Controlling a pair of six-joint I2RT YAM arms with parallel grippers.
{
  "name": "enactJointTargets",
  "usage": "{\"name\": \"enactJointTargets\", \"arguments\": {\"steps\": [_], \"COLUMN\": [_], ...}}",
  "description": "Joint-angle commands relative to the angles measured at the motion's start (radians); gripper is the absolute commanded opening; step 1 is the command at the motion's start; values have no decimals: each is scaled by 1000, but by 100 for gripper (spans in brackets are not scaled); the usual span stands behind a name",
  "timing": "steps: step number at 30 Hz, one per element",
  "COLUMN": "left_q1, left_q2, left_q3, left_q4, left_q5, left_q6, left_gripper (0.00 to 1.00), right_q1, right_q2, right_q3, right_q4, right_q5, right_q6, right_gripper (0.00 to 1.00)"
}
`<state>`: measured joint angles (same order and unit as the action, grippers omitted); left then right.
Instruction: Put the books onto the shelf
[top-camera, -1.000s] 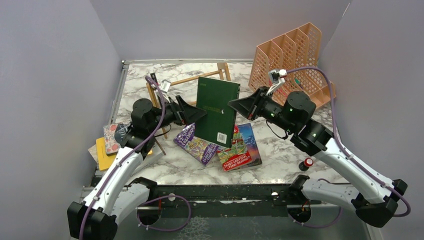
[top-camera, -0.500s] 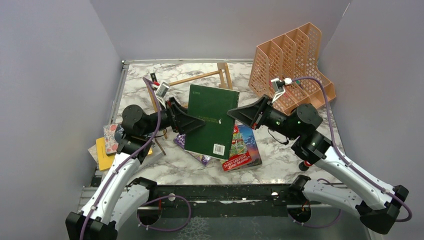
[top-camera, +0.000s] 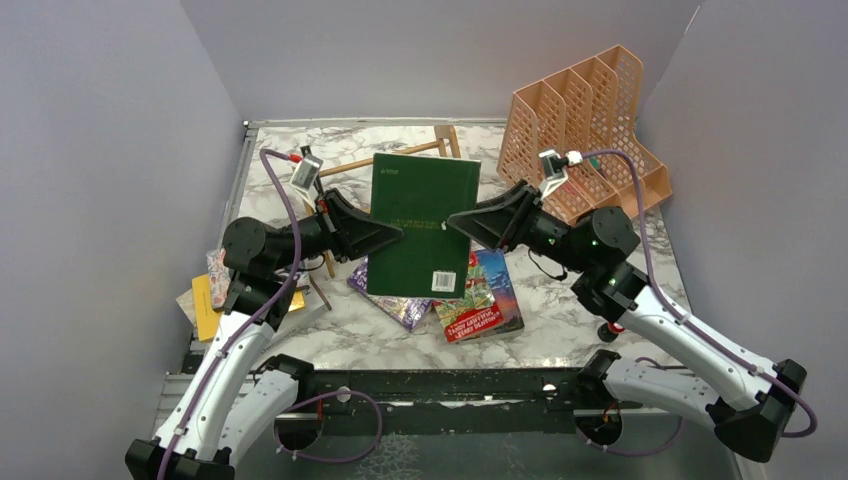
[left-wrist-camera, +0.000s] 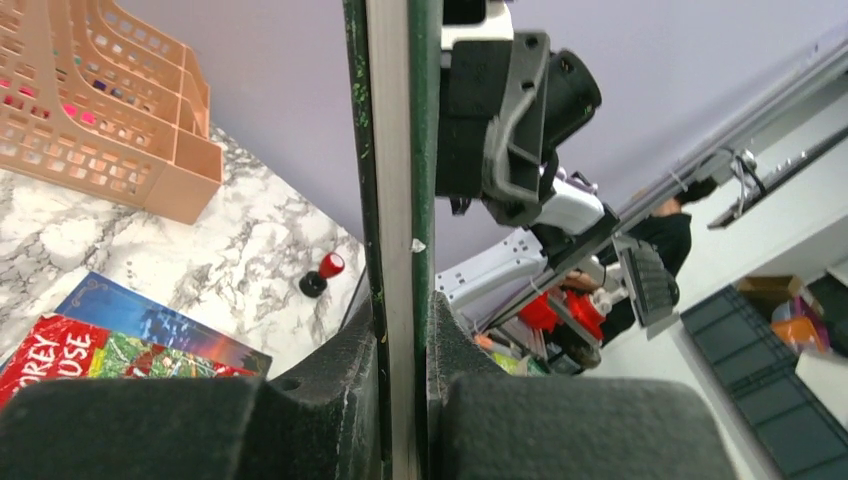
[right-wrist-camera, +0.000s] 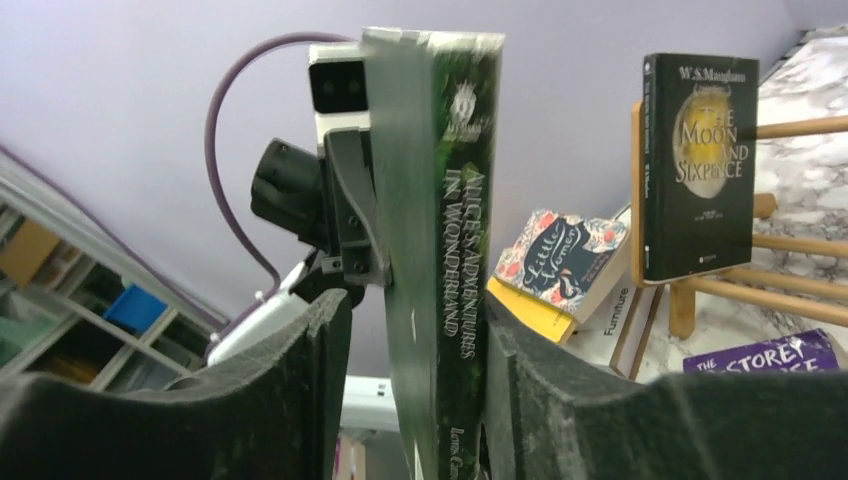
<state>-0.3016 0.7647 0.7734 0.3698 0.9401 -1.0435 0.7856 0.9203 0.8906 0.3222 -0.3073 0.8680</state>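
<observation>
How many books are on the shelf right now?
1. The Moon and Sixpence book stands upright against the wooden shelf at its end frame; part of the shelf is hidden, so more may be there.

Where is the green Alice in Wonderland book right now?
Top view, mid-table: the green book hangs in the air, near side of the shelf, above the purple book; the left gripper clamps its left edge, the right gripper straddles its right edge.
</observation>
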Motion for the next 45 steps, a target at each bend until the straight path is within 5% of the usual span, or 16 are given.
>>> {"name": "enactJointTargets", "arguments": {"steps": [1,8,10,13,15,18,22,29,45], "left_q1": [1,1,1,1,1,1,1,1,0], "left_q2": [14,26,29,25,15,10,-8,-34,-5], "left_q3": [73,115,109,88,96,200,325,407,606], "left_q4": [62,66,66,55,-20,-350,-709,-978,-1136], "left_q5": [-175,-235,-239,-250,-279,-415,-736,-1106,-1340], "left_q6": [-49,-18,-13,18,79,262,458,614,780], "left_gripper": [0,0,0,4,24,69,85,91,94], "right_q1": [18,18,18,18,18,18,18,18,215], "right_q2": [48,60,57,68,78,90,121,317,1013], "right_q3": [13,-20,-22,7,47,93,148,305,758], "right_q4": [151,219,216,172,87,-13,-129,-262,-94], "right_q5": [-180,-222,-218,-198,-160,-94,35,296,799], "right_q6": [42,45,32,-20,-80,-173,-277,-482,-747], "right_gripper": [55,49,37,5,1,1,1,1,1]}}
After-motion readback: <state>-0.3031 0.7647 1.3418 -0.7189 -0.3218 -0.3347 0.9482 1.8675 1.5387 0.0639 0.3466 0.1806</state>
